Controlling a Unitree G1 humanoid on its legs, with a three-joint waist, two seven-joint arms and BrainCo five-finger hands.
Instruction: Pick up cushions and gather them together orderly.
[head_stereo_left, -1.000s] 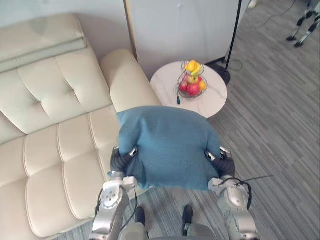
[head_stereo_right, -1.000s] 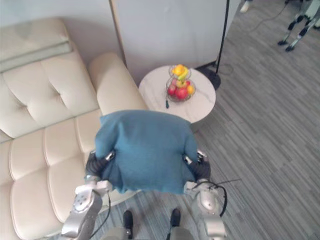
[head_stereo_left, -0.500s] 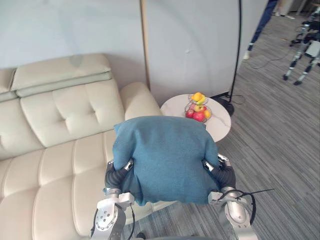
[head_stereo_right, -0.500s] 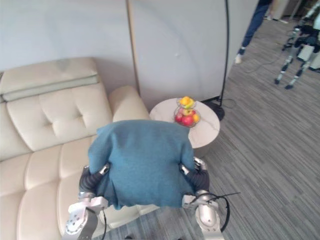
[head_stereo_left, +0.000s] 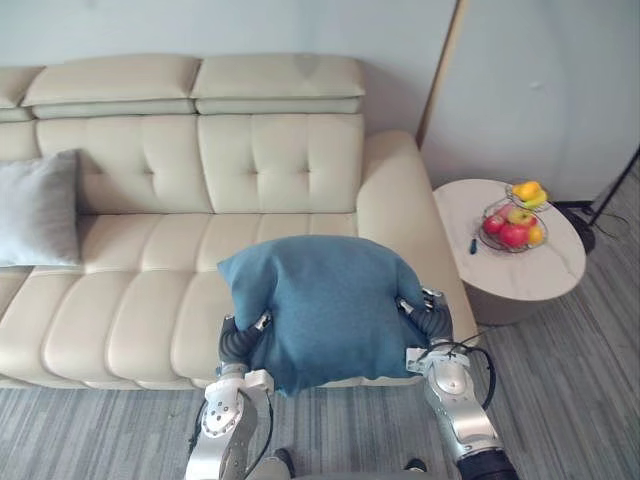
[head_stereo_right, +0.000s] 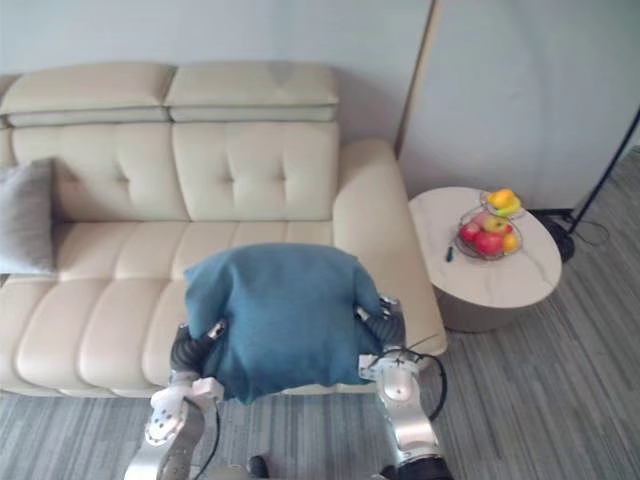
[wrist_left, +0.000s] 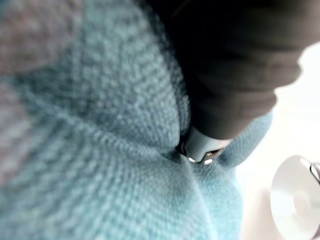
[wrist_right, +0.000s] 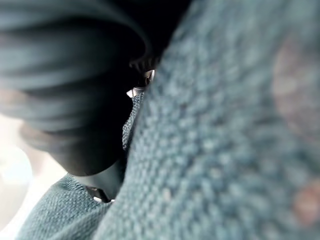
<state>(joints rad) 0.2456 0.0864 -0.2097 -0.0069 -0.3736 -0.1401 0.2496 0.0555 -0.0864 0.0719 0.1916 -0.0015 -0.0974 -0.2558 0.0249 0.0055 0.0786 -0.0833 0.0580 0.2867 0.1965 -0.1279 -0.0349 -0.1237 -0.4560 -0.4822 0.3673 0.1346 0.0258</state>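
As before, blue cushion (head_stereo_left: 325, 305) aloft.

The cushion (head_stereo_left: 325, 305) sits between the left hand (head_stereo_left: 240, 340) and the right hand (head_stereo_left: 430, 318), one at each side of it, held up before the sofa (head_stereo_left: 140, 290) and over the front of its right end seat. The sofa runs along the wall behind, its right armrest near the table (head_stereo_left: 520, 272). A second cushion (head_stereo_left: 38, 208) leans against the backrest at the sofa's left, well apart from the first. On the table the basket (head_stereo_left: 512, 222) stands toward the back with fruit in it, and a stick (head_stereo_left: 473, 245) lies just left of the basket.
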